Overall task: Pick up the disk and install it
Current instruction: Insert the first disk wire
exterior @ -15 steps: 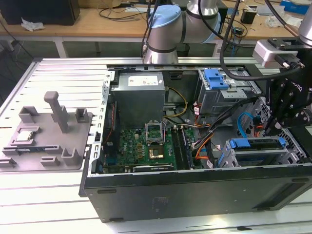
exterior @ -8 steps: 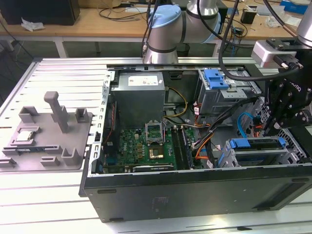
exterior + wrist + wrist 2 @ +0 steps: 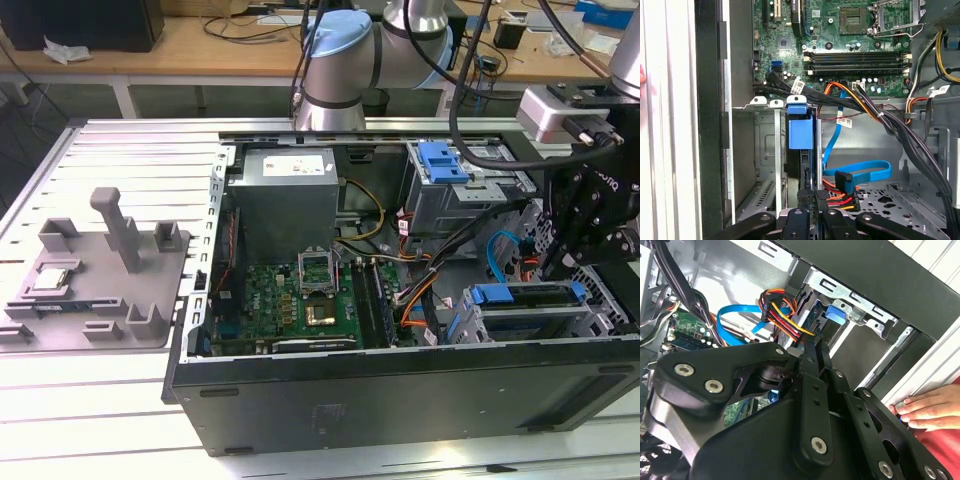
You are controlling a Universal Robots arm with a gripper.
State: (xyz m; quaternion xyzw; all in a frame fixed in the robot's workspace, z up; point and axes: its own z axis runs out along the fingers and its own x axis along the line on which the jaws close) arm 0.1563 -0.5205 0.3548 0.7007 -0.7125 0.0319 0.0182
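The disk point(image 3: 525, 296) stands on edge in the drive cage point(image 3: 560, 325) at the exterior view's right end of the open computer case, its blue carrier bracket point(image 3: 800, 132) on the side facing the motherboard. My gripper point(image 3: 813, 202) reaches down onto its near edge, fingers point(image 3: 809, 352) close together on either side of it. In the first wrist view the disk's dark edge point(image 3: 807, 170) runs between two cage walls. In the exterior view the black gripper body point(image 3: 590, 225) hangs just above the cage.
A person's hand point(image 3: 930, 407) rests on the table beside the case. Orange, red and blue cables point(image 3: 855, 175) lie right next to the disk. Another blue-bracketed bay point(image 3: 445, 160) sits further back. A grey fixture point(image 3: 100, 270) stands on the table at the exterior view's left.
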